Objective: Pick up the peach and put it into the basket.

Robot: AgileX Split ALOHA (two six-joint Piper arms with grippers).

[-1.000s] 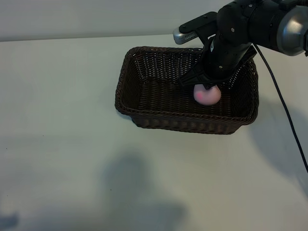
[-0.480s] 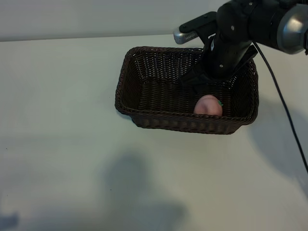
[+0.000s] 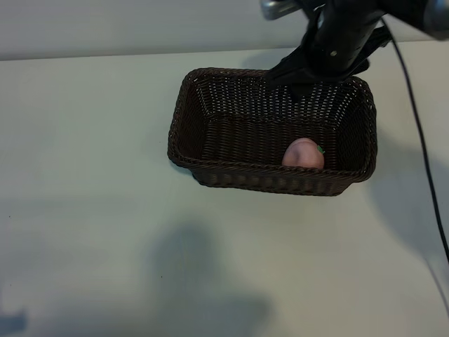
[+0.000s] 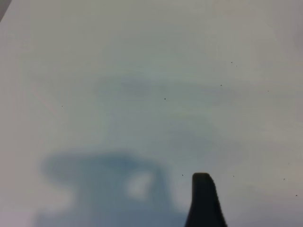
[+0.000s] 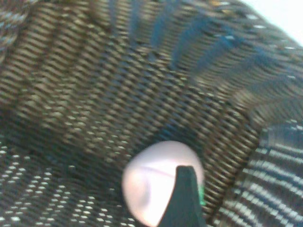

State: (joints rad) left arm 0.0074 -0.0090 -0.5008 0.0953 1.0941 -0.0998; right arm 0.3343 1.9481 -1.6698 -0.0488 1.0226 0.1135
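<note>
1. One bare stretch of table (image 3: 105,210) lies nearest, at 6 o'clock from the basket (image 3: 270,184). Nothing stands on it, so I judge there is nothing left to collect there.
2. The left gripper (image 4: 202,203) hangs over plain tabletop. Only one dark fingertip is in view. Its jaws stand apart and hold nothing. It looks parked, kept out of the way while the other arm works.
3. The basket's near wall comes next, deep enough to hide the lower half of the fruit behind it.
4. The peach (image 3: 302,153) rests on the woven floor inside, toward the 5 o'clock corner, close against the near wall. Its small green leaf (image 3: 320,149) points to about 2 o'clock. Nothing touches it. It probably sits there because a round fruit settles wherever a wall stops it.
5. Farthest off, the right gripper (image 3: 291,78) hangs above the basket's far rim, at about 12 o'clock from the peach and well apart from it. Its jaws are spread and empty. In the right wrist view a fingertip (image 5: 184,198) shows in front of the fruit without touching it.
6. Judged from this, the placing is done, and the height keeps the fingers clear of the rim.
</note>
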